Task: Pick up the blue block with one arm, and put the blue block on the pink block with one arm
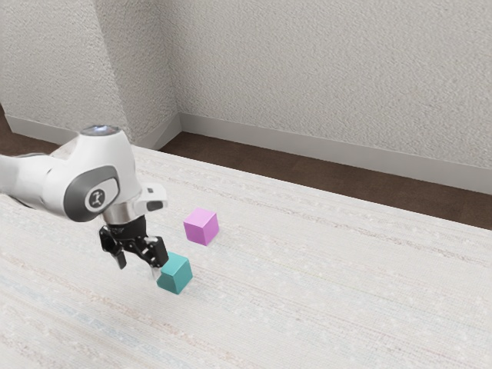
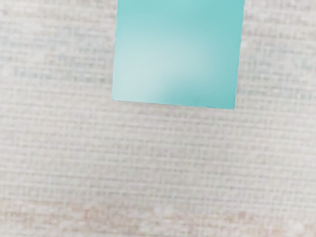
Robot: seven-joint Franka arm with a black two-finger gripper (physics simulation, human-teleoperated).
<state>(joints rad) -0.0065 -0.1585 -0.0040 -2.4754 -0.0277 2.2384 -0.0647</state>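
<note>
You are hovering the released end effector [image 1: 139,254] at the frame's lower left, just beside the blue block [image 1: 175,273], seemingly lining up a grasp.

Surface findings: the counter [image 1: 346,277] is pale, matt and finely grained, with a woven-looking roughness. The blue block [image 1: 175,273] and pink block [image 1: 201,226] have smooth matt faces. The arm [image 1: 46,181] has a smooth white shell with a slight sheen. The wall [image 1: 323,69] is rough stippled plaster. The floor [image 1: 346,178] is dark wood.
</note>
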